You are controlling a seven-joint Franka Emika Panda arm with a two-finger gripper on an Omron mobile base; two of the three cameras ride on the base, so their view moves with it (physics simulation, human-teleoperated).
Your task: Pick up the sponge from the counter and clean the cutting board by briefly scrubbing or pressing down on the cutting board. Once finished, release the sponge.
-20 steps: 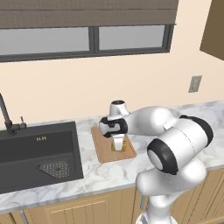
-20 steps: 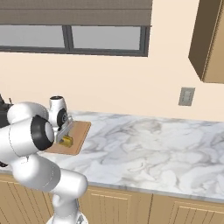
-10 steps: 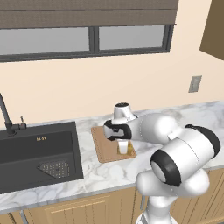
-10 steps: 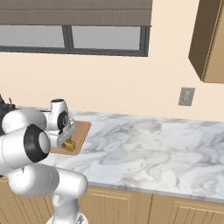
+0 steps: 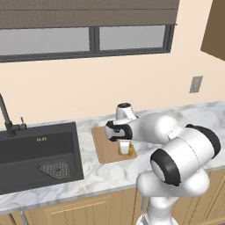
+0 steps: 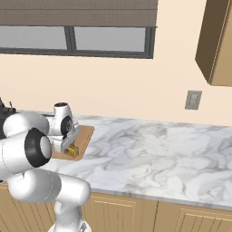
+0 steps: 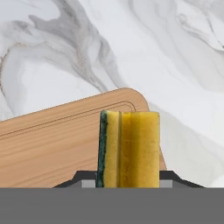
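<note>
Sponge (image 7: 127,148) is already picked up, clamped in the gripper (image 5: 125,147) and held on edge over the board's (image 5: 104,150) near right corner. Whether it touches the wood I cannot tell. Scrubbing looks underway or imminent; releasing on the counter (image 6: 154,154) remains.

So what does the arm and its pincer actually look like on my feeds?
The arm is glossy white with rounded, bulbous links and dark grey to black joint rings. The pincer has a pale boxy body; its small dark fingertips show in the hand view. No cables are visible.
</note>
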